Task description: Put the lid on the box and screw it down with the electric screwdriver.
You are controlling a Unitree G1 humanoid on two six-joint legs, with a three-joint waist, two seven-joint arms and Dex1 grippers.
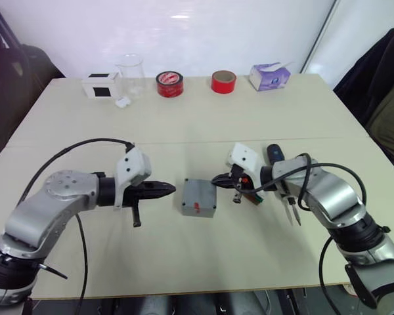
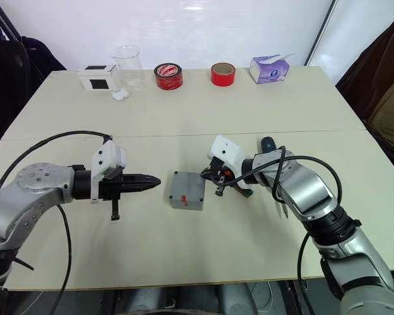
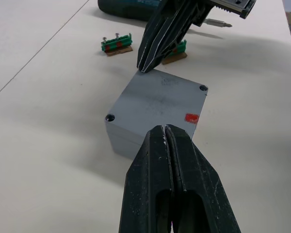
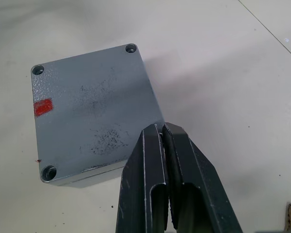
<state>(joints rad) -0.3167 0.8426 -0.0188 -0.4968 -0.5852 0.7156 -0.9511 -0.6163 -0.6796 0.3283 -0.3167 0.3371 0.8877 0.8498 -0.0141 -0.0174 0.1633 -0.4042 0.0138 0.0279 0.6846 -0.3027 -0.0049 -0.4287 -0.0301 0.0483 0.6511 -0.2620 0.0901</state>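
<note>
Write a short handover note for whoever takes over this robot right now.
Left end effector: shut, empty, pointing at the box from its left.
Right end effector: shut, empty, tip at the box's right edge.
Lid sits on the box, mid-table. Screwdriver lies on the table by the right forearm, not held.
Done: lid placed.
Left: pick up the screwdriver and screw down the corners; whether the screws are in is unclear.

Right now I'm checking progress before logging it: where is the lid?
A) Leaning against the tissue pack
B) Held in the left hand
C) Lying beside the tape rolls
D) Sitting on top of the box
D: the lid covers the box, screw holes at its corners, both hands shut and holding nothing.
</note>
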